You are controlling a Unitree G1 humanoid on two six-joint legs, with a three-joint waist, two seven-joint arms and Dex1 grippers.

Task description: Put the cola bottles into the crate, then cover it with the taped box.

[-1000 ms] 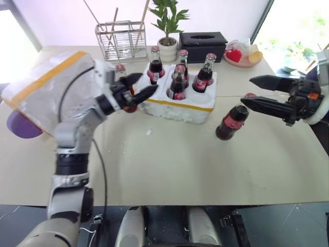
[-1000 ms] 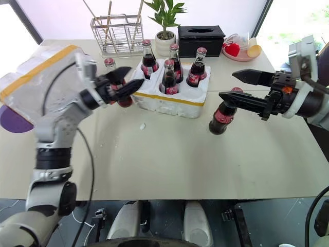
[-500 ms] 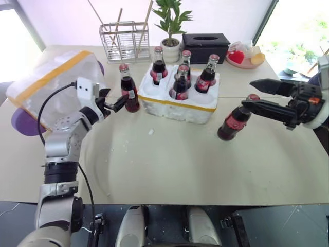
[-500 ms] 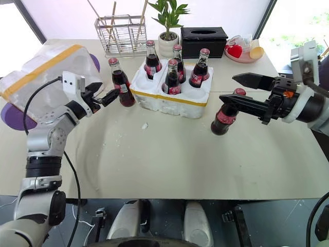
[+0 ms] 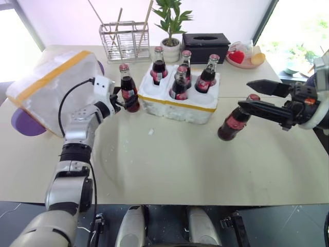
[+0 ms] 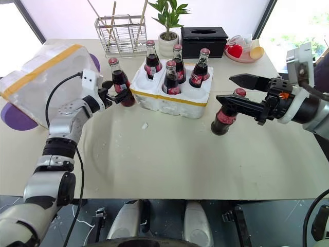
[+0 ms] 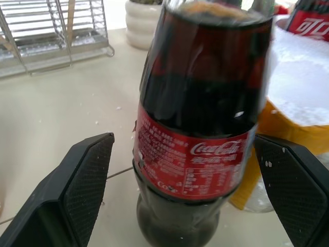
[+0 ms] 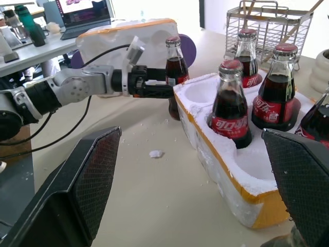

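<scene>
Cap and neck of the cola bottle (image 7: 198,128) between the left gripper's (image 7: 190,200) open fingers cut off in the left wrist view; base partly out of frame too. Small print on its red label too fine to read. Purple disc (image 6: 15,116) at far left mostly hidden under the taped box (image 6: 43,82). Lower bodies of four cola bottles (image 5: 179,82) sunk out of sight in the crate (image 5: 177,105). Leaning bottle (image 5: 234,119) on the right: shoulder partly masked by the right gripper's (image 5: 245,95) lower finger; contact unclear. Contents of the pink dish (image 5: 240,56) at far right too small to identify. Wire rack (image 5: 125,40) sticks cut off by the frame.
</scene>
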